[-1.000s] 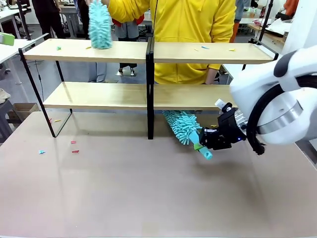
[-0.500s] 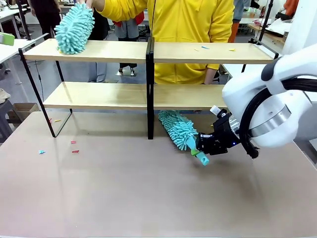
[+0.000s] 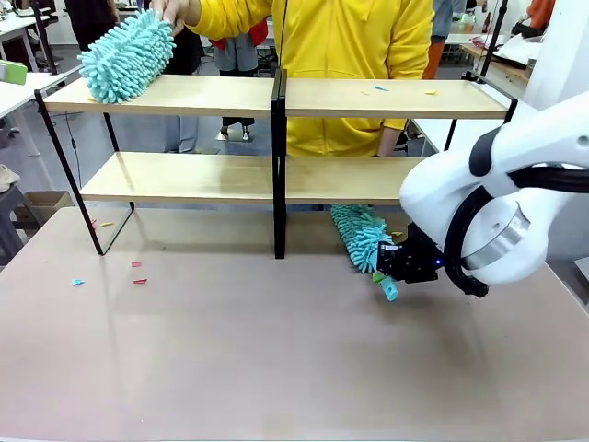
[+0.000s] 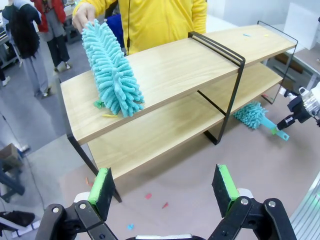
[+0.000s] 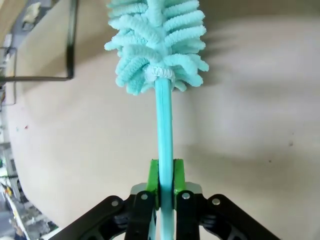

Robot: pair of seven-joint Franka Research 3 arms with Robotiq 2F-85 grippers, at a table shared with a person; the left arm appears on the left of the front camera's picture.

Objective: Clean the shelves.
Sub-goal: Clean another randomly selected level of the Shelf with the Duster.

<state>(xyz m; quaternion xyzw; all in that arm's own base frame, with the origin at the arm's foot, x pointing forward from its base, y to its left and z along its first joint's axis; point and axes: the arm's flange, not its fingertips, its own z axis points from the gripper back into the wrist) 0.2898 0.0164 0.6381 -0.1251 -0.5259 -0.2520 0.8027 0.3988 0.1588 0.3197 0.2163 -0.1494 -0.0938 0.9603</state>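
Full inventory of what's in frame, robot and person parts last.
shelves: one, light wood, black frame, across the table's far side
table: one, beige, under the shelves
robot's duster: one, teal, low beside the bottom board's right half
person's duster: one, teal, top board's left end
scraps: several, mixed colours, table left, top board right
person's hand: one, holding person's duster
left gripper: one, open, empty
right gripper: one, shut on robot's duster handle

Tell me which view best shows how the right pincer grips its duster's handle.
The right wrist view: the right pincer is shut on its duster, with the green pads clamping the handle close up. The front view shows the grip small and from the side; the left wrist view shows it tiny and far off.
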